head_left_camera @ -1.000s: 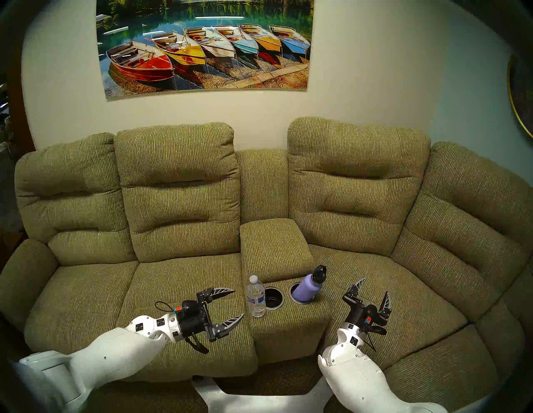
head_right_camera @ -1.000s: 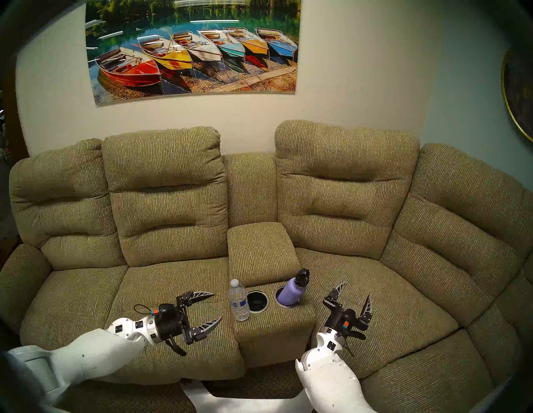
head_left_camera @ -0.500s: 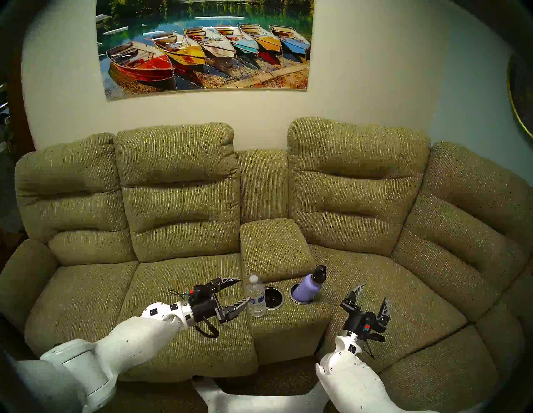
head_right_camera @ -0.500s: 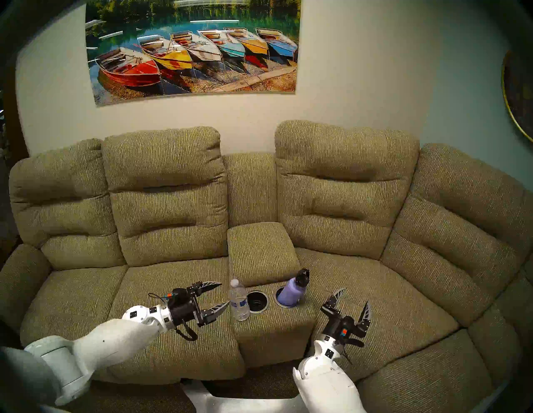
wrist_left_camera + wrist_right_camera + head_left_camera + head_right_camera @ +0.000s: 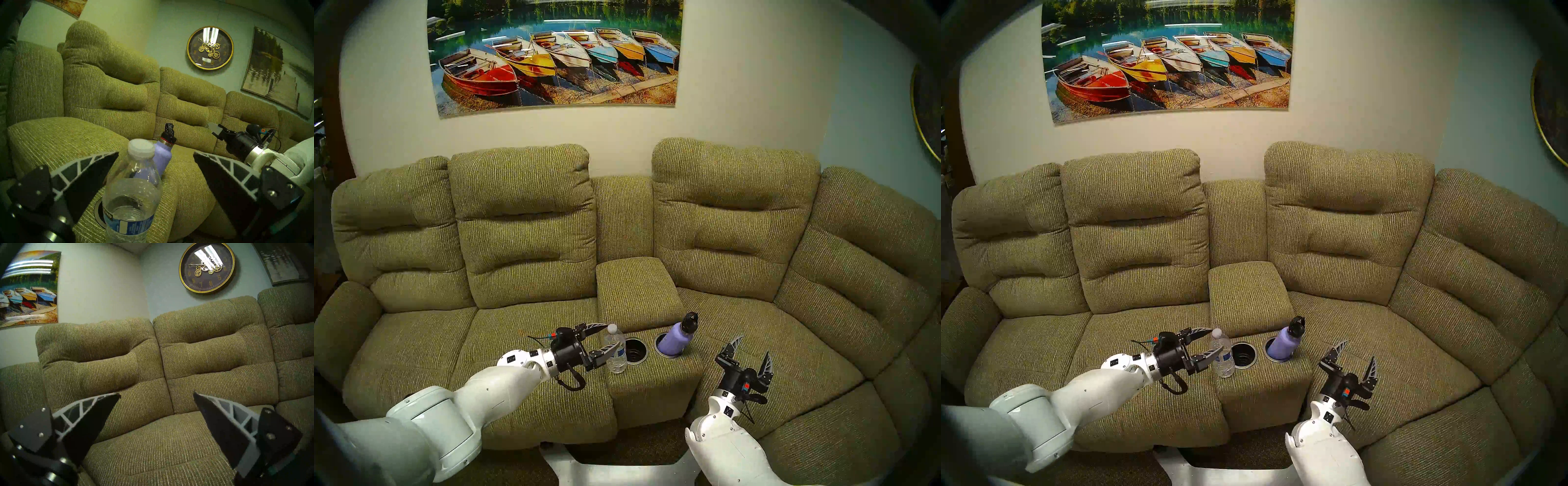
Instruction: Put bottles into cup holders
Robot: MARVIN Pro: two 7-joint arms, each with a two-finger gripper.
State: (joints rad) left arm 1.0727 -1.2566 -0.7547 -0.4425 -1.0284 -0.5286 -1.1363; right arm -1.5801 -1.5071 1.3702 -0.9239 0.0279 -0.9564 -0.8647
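**Materials and finishes**

Sofa (image 5: 531,237): olive woven cloth, ribbed, rough, matt. Water bottle (image 5: 615,349): clear thin plastic, glossy, crinkled, white plastic cap, blue paper-like label. Flask (image 5: 676,340): lavender, smooth matt coat, black cap. Cup holders (image 5: 635,350): black wells, shiny silver metal rims. Left gripper (image 5: 606,337) fingers (image 5: 88,171): matt black pads, white plastic lattice. Arm shells: glossy white plastic.

The purple flask's (image 5: 675,342) base is hidden inside the right cup holder (image 5: 667,346), and in the left wrist view the water bottle (image 5: 130,195) covers its lower body. That bottle's base is cut off by the lower edge there, its label print unreadable.
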